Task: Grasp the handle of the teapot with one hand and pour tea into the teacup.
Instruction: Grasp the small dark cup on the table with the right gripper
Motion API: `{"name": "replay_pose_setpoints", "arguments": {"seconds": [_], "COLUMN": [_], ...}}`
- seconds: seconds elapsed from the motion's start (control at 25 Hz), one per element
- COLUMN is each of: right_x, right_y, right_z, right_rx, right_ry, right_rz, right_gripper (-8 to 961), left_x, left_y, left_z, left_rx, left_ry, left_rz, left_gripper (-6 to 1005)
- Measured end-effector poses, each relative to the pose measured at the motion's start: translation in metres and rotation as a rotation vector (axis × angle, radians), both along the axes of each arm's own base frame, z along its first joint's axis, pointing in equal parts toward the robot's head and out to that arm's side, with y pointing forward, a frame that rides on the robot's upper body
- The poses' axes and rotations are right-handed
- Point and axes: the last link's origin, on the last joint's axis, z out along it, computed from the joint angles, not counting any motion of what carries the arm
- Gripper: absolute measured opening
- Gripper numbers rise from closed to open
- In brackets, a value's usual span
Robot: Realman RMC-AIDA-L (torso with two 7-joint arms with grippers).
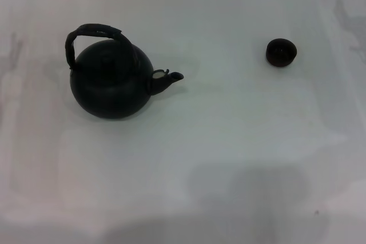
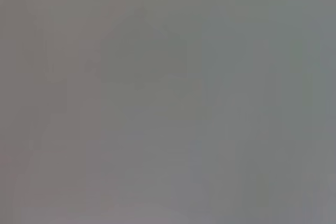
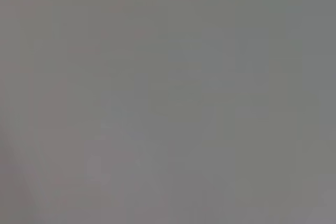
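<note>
Sitting untouched, teapot (image 1: 111,84) aims spout toward teacup (image 1: 281,52) across the table (image 1: 229,158); neither gripper visible, jaws probably parked, can't tell.

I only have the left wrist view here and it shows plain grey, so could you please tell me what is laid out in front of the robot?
Observer: In the head view a black teapot stands upright on the white table, on the robot's left.
Operator: Thank you. Which way does its spout face?
Observer: The spout points to the robot's right, toward a small dark teacup that stands well apart from it.
Operator: Is either hand near the handle?
Observer: No. The arched handle stands free above the pot, and neither hand shows in any view.
</note>
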Motion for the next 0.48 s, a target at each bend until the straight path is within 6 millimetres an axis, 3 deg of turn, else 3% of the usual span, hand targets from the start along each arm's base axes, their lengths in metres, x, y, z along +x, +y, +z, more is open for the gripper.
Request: {"name": "replay_pose_setpoints", "arguments": {"seconds": [0.48], "right_x": [-0.0085], "right_y": [0.0002], "right_z": [-0.0054], "right_rx": [-0.096], "right_ry": [0.082], "right_rz": [0.069], "right_gripper": [802], "left_x": [0.0043], "left_y": [-0.0006], "left_z": [0.0009], "left_rx": [-0.005], "left_ry": [0.023], "left_rz": [-0.038], "left_gripper": [847]}}
